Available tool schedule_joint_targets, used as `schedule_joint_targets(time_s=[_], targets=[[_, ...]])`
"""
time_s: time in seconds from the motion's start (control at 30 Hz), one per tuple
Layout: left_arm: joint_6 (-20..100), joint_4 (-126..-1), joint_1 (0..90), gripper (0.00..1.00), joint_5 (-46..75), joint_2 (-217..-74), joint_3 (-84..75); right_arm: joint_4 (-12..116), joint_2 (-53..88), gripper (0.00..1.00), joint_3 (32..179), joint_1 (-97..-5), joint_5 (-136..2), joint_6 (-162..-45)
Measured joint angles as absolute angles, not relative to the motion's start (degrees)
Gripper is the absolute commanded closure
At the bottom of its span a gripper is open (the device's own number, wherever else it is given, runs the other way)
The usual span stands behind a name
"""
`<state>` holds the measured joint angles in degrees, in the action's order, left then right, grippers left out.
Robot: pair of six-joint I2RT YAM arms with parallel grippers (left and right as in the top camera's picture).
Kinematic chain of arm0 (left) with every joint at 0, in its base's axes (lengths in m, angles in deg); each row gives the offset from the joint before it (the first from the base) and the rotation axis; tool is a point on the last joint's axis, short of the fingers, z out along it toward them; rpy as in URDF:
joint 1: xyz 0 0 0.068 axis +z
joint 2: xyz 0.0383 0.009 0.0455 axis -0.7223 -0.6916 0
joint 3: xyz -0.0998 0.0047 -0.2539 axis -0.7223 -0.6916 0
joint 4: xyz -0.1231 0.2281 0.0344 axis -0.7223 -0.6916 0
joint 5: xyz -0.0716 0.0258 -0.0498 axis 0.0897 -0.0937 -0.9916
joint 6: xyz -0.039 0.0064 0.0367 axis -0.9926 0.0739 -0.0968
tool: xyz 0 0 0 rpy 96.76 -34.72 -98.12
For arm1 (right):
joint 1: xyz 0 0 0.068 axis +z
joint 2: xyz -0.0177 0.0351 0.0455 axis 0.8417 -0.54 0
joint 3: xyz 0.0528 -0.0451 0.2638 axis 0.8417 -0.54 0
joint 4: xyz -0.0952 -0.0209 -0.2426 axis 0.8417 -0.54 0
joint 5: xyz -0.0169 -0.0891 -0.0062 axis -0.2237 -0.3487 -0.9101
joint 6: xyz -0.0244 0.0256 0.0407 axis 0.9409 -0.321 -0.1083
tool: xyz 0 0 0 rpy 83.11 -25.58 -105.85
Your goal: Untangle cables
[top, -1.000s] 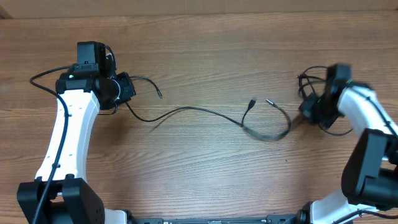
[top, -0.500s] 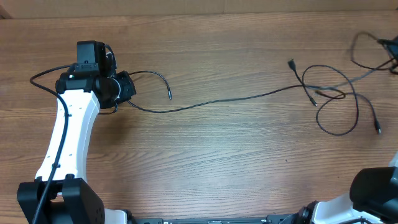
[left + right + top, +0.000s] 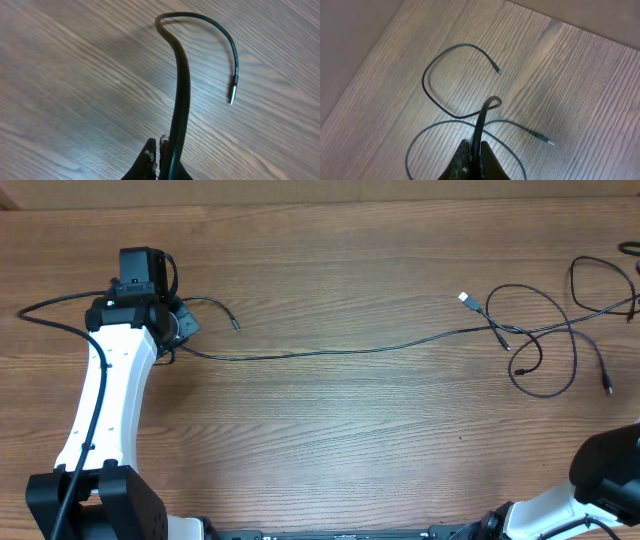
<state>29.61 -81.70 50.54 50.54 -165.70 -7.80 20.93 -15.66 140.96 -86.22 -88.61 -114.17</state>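
Note:
Thin black cables lie across the wooden table. One long strand (image 3: pixel 330 350) runs from my left gripper (image 3: pixel 178 327) to a knot of loops (image 3: pixel 545 340) at the far right, with a light plug (image 3: pixel 465 298) beside them. In the left wrist view my left gripper (image 3: pixel 162 146) is shut on a cable (image 3: pixel 180 85) that arcs over and ends in a small plug (image 3: pixel 231 97). The right gripper (image 3: pixel 476 145) is shut on another cable (image 3: pixel 481 120), held above loops (image 3: pixel 432 95) and a plug (image 3: pixel 547 141). It is outside the overhead view.
The table's far edge (image 3: pixel 320 202) runs along the top of the overhead view. In the right wrist view the table edge (image 3: pixel 365 75) lies close beyond the loops. My right arm's base (image 3: pixel 610 470) stands at the lower right, the left arm (image 3: pixel 100 410) along the left side.
My right arm swung far right and out of the overhead view, dragging the tangle with it and pulling the long strand almost straight. The left gripper shifted slightly left.

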Motion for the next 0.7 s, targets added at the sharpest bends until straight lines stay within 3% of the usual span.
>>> schedule_joint_targets(time_s=[0.43, 0.7], targets=[[14.16, -85.22, 50.80, 0.96, 59.28, -165.70, -7.78, 21.63, -16.09, 0.96, 140.96, -88.21, -95.12, -121.77], [19.69, -77.17, 49.82, 0.96, 41.45, -165.70, -7.78, 20.54, -16.09, 0.96, 140.96, -87.49, -82.99, -117.99]])
